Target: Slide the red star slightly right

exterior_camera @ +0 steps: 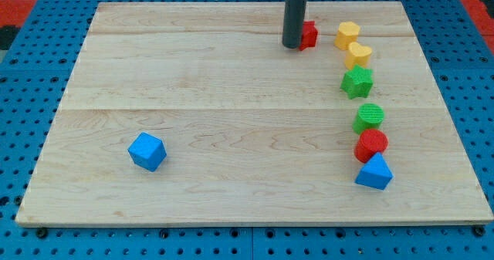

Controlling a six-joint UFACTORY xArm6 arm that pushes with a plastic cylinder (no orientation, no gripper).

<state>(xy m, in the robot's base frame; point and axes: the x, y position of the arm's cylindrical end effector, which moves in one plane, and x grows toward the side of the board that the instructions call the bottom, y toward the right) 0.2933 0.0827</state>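
Observation:
The red star [309, 35] lies near the view's top, right of centre, on the wooden board [231, 121]; the rod hides most of its left part, so its shape barely shows. My tip [292, 45] stands right against the star's left side, touching or nearly touching it. A yellow block [347, 34] lies a short way to the star's right.
A column of blocks runs down the view's right: a second yellow block [358, 55], a green star [357, 82], a green round block [370, 116], a red round block [371, 144], a blue triangular block [374, 172]. A blue cube [147, 151] lies at lower left.

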